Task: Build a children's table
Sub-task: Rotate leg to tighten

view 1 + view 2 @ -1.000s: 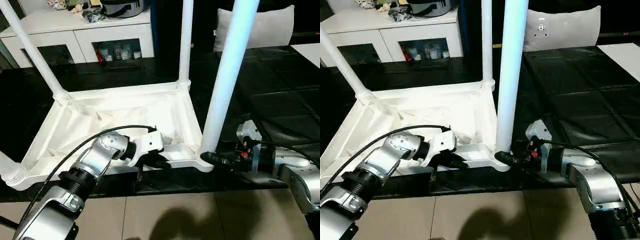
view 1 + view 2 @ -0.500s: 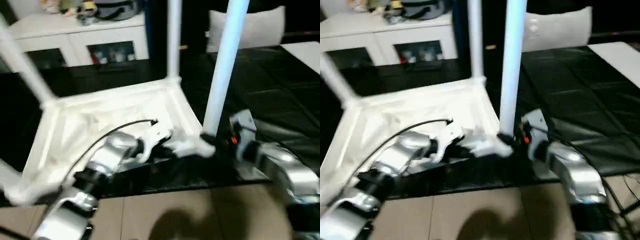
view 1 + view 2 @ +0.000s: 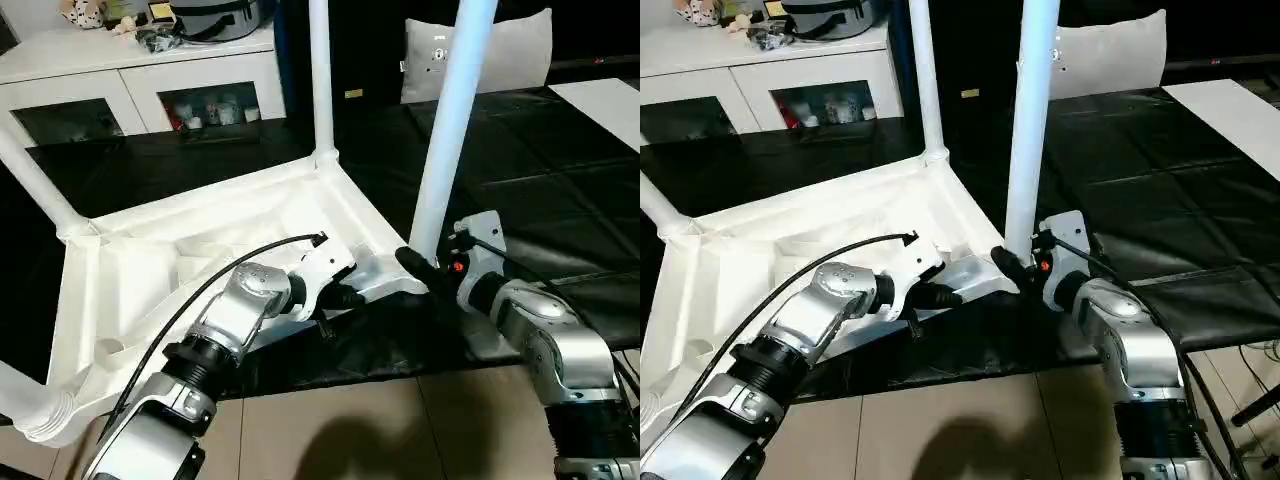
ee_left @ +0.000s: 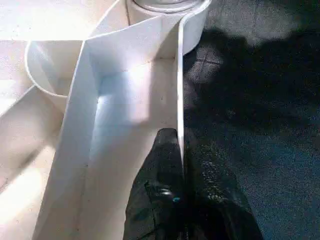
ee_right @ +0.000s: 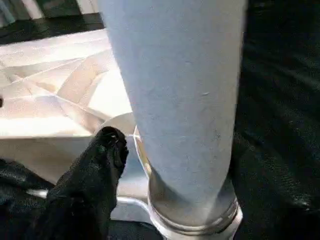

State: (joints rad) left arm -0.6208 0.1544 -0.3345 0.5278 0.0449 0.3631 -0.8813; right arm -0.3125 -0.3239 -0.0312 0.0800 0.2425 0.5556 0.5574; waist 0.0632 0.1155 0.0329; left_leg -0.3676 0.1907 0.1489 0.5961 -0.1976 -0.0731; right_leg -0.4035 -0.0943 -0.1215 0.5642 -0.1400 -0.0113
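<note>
- A black mat covers the floor in front of a low white cabinet; a strip of beige tile runs along its near edge, and a white cushion leans at the back.
- The table lies upside down on the mat, ribbed underside up, its near rim close to the mat's edge.
- Legs stand in the corner sockets — one at the far corner, one at the near right corner, one leaning at the left.
- Open mat lies to the right of the table.
- The left gripper is pinched shut on the thin rim wall near the right corner socket, one finger inside the rim, one outside.
- The right gripper sits at the base of the near right leg; one black finger rests just beside the socket collar, and its jaws stand partly open, but I cannot tell whether it grips.
</note>
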